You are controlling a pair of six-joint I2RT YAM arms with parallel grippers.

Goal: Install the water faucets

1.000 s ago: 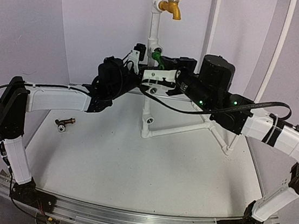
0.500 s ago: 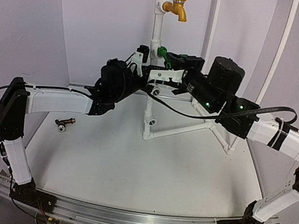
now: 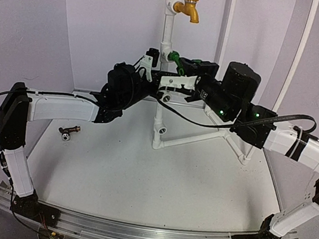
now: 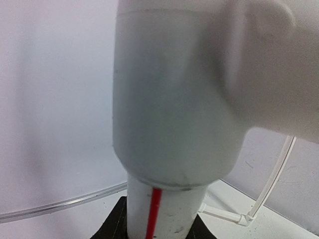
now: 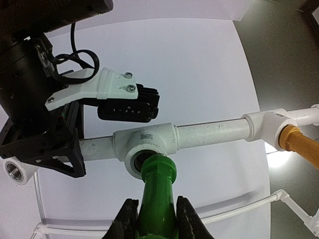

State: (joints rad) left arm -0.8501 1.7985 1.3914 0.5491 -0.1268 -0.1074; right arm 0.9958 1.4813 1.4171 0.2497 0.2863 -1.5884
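Note:
The green faucet (image 5: 158, 191) is held between my right gripper's (image 5: 155, 211) fingers, its threaded end touching the open socket of a white tee fitting (image 5: 147, 144) on the pipe stand (image 3: 167, 39). In the top view the green faucet (image 3: 174, 58) sits beside the upright pipe at mid height, with the right gripper (image 3: 181, 67) in front of it. My left gripper (image 3: 155, 76) is shut on the stand's upright pipe (image 4: 164, 209) just below a fitting; its black fingers (image 4: 113, 225) flank the pipe. The dark brown faucet (image 3: 69, 131) lies loose on the table at the left.
A yellow-orange faucet (image 3: 189, 8) is mounted at the top of the stand and also shows in the right wrist view (image 5: 298, 144). Lower sockets (image 3: 159, 129) face forward on the stand. White pipe legs (image 3: 204, 135) run along the table to the right. Flat white walls enclose the back.
The right gripper with the green faucet has moved to the right. The stand, held by the left gripper, has shifted slightly right and stands straighter.

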